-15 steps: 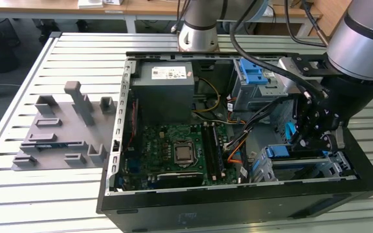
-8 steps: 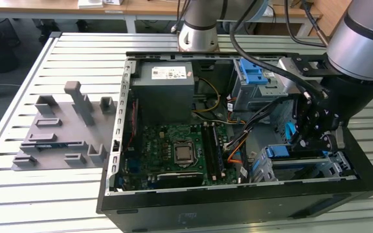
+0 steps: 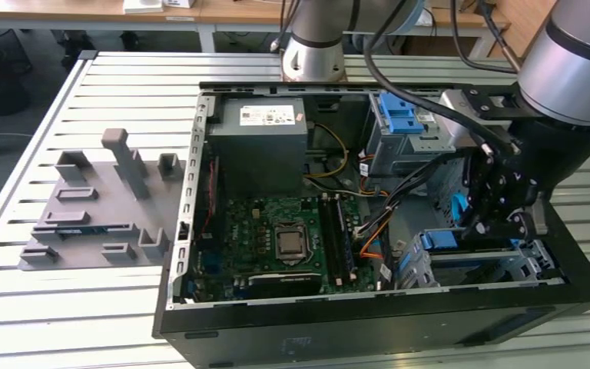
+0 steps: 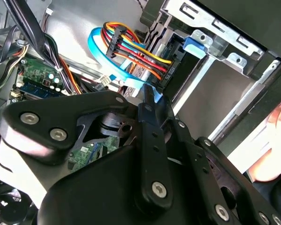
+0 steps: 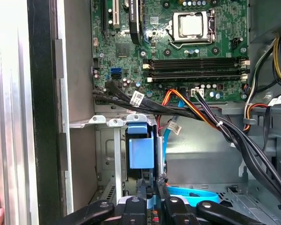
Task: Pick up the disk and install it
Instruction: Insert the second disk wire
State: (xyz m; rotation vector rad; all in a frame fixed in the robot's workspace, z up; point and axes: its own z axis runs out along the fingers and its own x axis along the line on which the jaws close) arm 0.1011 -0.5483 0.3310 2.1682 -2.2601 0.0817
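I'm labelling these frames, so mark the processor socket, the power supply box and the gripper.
processor socket (image 5: 191, 25): first wrist view, on its metal lid.
power supply box (image 3: 259, 138): exterior view, on its grey top face.
gripper (image 5: 150, 197): first wrist view, between its fingertips.

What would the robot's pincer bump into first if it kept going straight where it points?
Probably the blue plastic latch on the silver metal drive cage. In the first wrist view, the black pincer points straight at it, though how near it is remains unclear.
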